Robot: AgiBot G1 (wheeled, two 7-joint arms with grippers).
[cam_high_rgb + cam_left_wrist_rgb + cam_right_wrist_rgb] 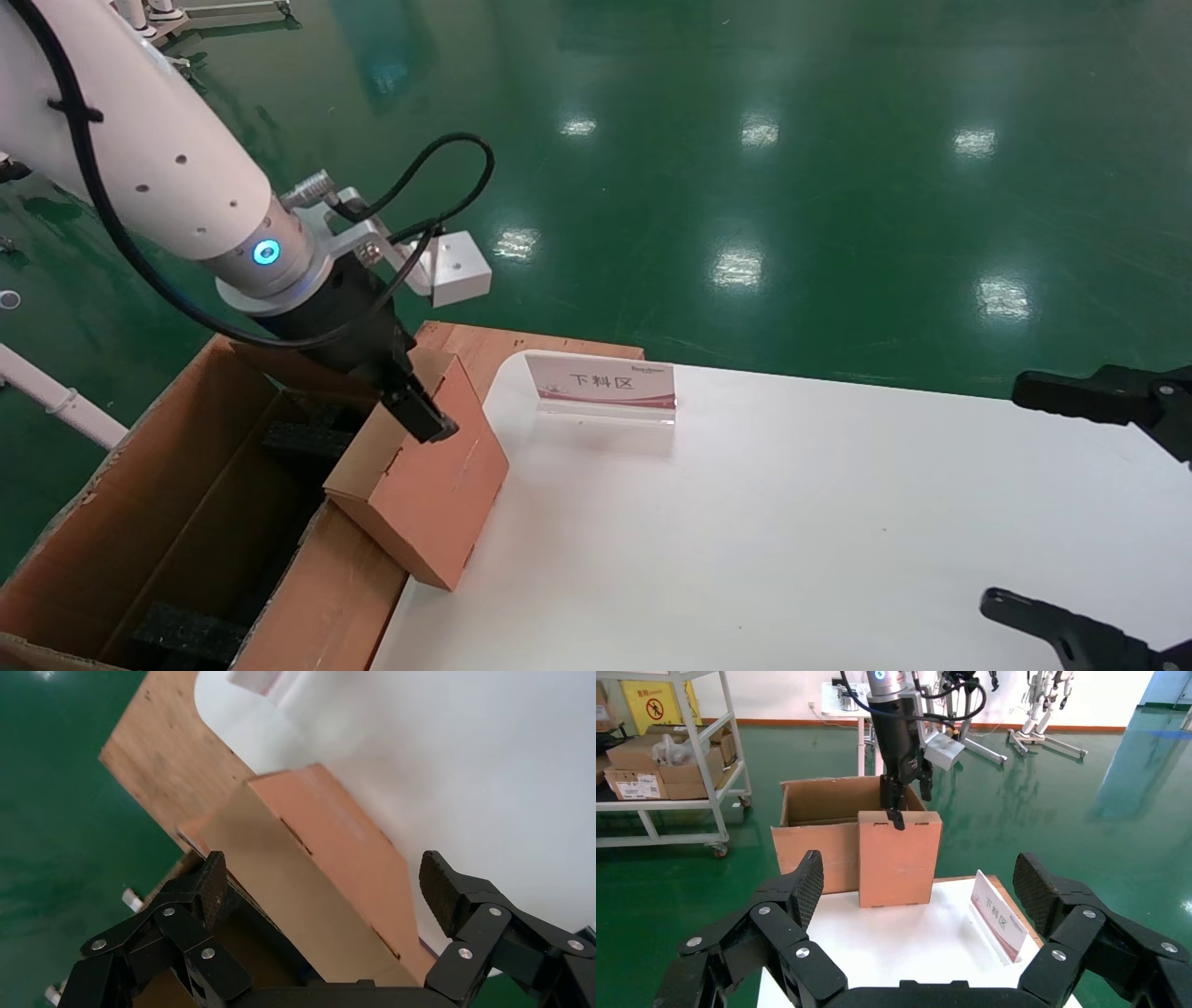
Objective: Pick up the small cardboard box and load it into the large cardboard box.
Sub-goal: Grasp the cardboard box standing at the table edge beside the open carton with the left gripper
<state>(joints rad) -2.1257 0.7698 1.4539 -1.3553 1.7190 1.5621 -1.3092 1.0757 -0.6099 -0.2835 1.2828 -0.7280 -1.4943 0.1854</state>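
The small cardboard box point(438, 485), plain orange-brown, stands on end at the left edge of the white table point(792, 522), right against the large cardboard box point(168, 485). My left gripper point(410, 410) reaches down over its top, one finger on each broad face. In the left wrist view the small cardboard box point(316, 874) fills most of the span of that gripper point(323, 881), with a sliver of table showing beside one finger. The gripper is open. The right wrist view shows the small cardboard box point(898, 857) upright before the large cardboard box point(814, 846). My right gripper point(1010, 494) waits open at the table's right.
A tabletop sign point(603, 382) with dark grey lettering stands near the table's far edge. A flat wooden board point(503, 340) lies under the table's far left corner. Black foam pieces point(186, 634) lie inside the large carton. A shelf cart point(666, 762) with cartons stands beyond on the green floor.
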